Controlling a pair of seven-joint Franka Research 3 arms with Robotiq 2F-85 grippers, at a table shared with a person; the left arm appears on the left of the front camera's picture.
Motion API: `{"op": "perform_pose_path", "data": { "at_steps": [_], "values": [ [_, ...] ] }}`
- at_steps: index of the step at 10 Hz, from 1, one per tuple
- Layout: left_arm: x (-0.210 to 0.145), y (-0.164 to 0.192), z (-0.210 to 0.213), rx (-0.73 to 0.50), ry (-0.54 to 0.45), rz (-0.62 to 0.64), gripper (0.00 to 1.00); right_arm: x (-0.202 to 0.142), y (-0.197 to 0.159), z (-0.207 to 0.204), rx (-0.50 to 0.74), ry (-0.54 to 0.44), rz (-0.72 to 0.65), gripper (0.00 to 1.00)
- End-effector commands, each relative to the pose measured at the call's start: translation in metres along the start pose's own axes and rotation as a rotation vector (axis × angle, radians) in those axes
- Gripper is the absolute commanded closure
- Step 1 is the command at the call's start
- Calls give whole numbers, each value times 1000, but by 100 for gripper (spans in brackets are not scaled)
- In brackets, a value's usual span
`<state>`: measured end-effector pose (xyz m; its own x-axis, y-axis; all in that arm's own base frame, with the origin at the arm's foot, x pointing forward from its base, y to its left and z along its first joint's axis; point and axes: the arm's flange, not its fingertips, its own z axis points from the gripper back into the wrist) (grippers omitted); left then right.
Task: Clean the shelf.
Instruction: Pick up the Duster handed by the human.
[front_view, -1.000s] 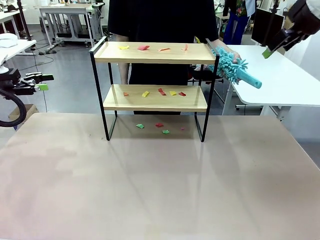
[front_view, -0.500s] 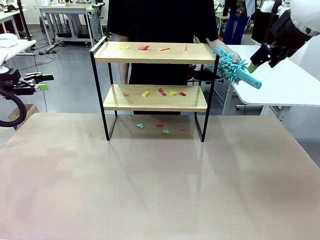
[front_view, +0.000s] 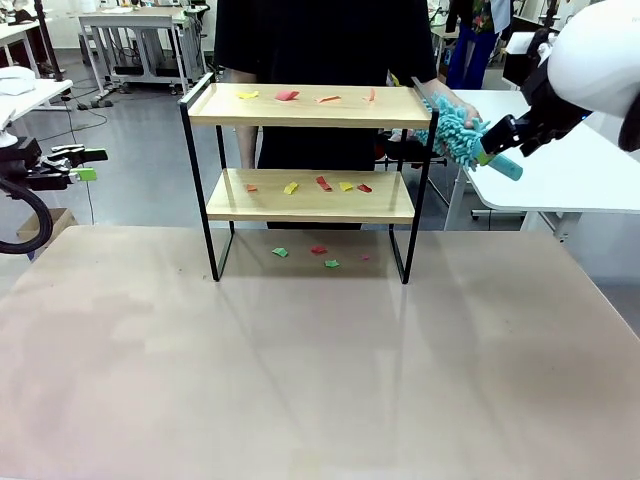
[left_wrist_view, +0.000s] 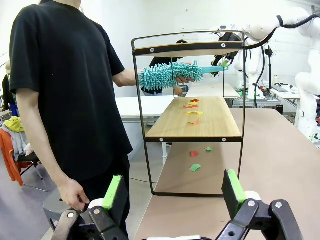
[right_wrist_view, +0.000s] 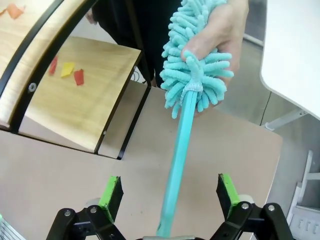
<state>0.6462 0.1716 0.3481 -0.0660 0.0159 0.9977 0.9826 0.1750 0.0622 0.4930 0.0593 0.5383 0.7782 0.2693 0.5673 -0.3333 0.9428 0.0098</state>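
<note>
Front view: the shelf is standing at the far middle of the table, upright, its long axis running left to right, open faces turning near and far. Paper scraps are lying on both boards and on the table beneath. Just off its right end a person's hand is holding out a teal duster by the fluffy head, handle pointing right and near. The right gripper is sitting at that handle. The left gripper is waiting well apart at far left, released.

Left wrist view: the left gripper is looking along the shelf end-on, jaws spread, nothing between them.

Right wrist view: the right gripper is straddling the duster handle, pads standing apart on either side, not clamping yet. The shelf is lying at upper left.

Judgement: thin frame and two slim boards are suggesting a light, stiff rack, likely sliding or tipping under a hard sideways sweep; the raised end rails or an upright would be offering the steadiest hold. The duster head is looking soft, the handle rigid and possibly slick.
</note>
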Motion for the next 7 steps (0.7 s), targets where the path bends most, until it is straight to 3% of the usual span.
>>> {"op": "perform_pose_path", "data": {
  "at_steps": [1, 3, 4, 5, 6, 7],
  "values": [
    [2, -1, 0, -3, 3, -15, 0, -1, 4, -11, 4, -36, -39, 0],
    [2, -1, 0, -3, 3, -15, 0, 0, 1, -18, 11, -34, -52, 0],
    [2, -1, 0, -3, 3, -15, 0, 1, 1, -20, 15, -7, -63, 60],
    [2, -1, 0, -3, 3, -15, 0, 1, 0, -19, 9, -5, -64, 60],
    [2, -1, 0, -3, 3, -15, 0, 1, -1, -18, 4, -10, -69, 100],
    [2, -1, 0, -3, 3, -15, 0, 0, -1, -17, 5, -7, -67, 65]
  ]
}}
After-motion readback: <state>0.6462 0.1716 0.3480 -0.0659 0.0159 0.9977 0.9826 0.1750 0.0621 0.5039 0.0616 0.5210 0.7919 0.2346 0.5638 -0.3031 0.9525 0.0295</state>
